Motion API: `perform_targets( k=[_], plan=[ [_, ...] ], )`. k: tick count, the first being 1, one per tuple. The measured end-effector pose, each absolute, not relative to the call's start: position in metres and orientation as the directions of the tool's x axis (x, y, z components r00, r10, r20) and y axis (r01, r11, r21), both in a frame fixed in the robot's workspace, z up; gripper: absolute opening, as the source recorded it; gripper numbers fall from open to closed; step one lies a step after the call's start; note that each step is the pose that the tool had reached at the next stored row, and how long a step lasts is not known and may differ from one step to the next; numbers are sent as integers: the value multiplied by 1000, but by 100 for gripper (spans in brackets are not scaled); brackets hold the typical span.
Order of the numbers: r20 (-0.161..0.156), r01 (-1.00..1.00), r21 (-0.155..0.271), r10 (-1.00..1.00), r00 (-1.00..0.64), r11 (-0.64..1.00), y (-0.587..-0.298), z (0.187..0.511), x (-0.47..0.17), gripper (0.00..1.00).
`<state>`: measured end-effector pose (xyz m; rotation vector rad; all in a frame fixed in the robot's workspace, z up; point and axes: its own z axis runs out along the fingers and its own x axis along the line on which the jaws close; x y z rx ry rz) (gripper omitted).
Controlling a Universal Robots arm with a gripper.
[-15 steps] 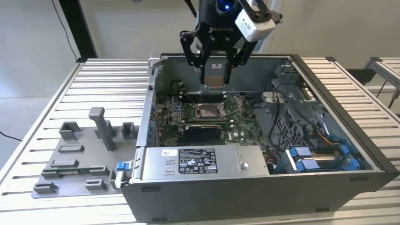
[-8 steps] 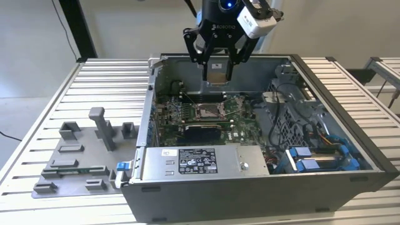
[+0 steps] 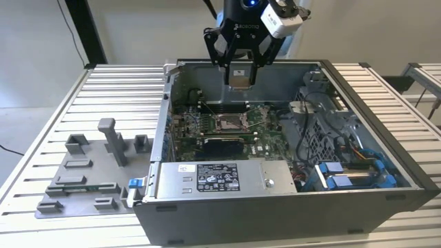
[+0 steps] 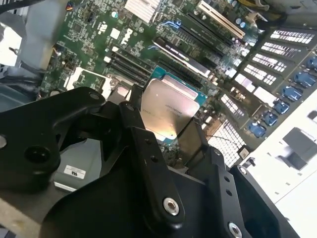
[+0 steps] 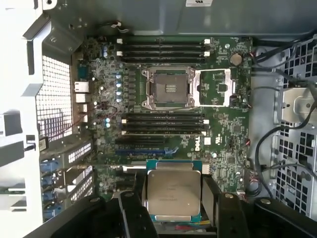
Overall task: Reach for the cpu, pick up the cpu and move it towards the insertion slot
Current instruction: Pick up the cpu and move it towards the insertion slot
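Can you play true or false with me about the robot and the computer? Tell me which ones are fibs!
1. The end effector is holding the cpu. True.
2. The cpu already sits in the insertion slot. False: it is held in the air above the open computer case, and the slot is open with nothing in it.
3. The cpu's shiny metal top faces both wrist views. True.
4. The grey block tray is inside the computer. False: it lies on the slatted table beside the case, on the exterior view's left.
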<state>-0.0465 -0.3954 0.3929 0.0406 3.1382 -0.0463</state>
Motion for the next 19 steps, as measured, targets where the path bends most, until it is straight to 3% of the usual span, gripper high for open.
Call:
perform_targets(
  k=[19],
  plan=[
    [-8,47,-30,47,-999,998,-354,390,-45,0]
  ],
)
